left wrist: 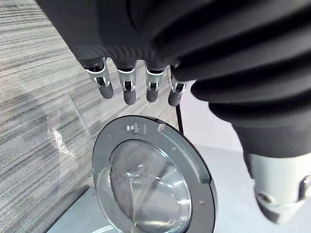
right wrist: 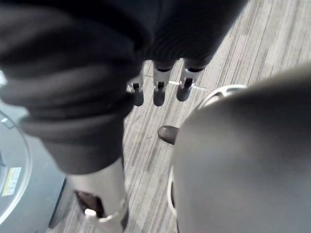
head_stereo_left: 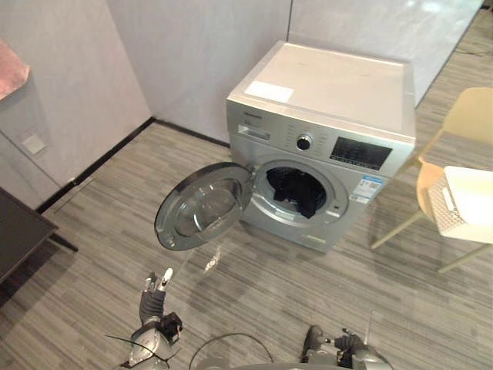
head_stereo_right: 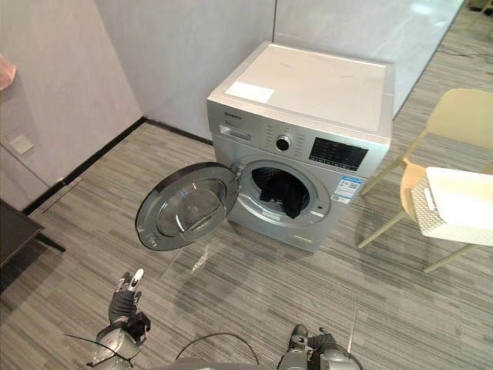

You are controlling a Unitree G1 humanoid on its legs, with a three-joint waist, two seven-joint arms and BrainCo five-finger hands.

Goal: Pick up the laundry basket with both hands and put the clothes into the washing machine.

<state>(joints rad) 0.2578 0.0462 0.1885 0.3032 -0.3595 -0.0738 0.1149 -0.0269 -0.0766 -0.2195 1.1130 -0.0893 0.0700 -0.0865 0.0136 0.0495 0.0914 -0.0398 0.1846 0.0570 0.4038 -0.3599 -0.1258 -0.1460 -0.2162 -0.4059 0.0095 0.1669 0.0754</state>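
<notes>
A silver washing machine stands against the wall, its round door swung open to the left. Dark clothes lie in the drum and hang over its lip. A white laundry basket rests on a beige chair to the machine's right. My left hand is low at the bottom left, well short of the door, with fingers straight and nothing in them; the door shows past them. My right hand hangs at the bottom edge, fingers relaxed over the floor, holding nothing.
A dark low table juts in at the left edge. A pink item hangs at the top left by the wall. Grey plank floor stretches between me and the machine.
</notes>
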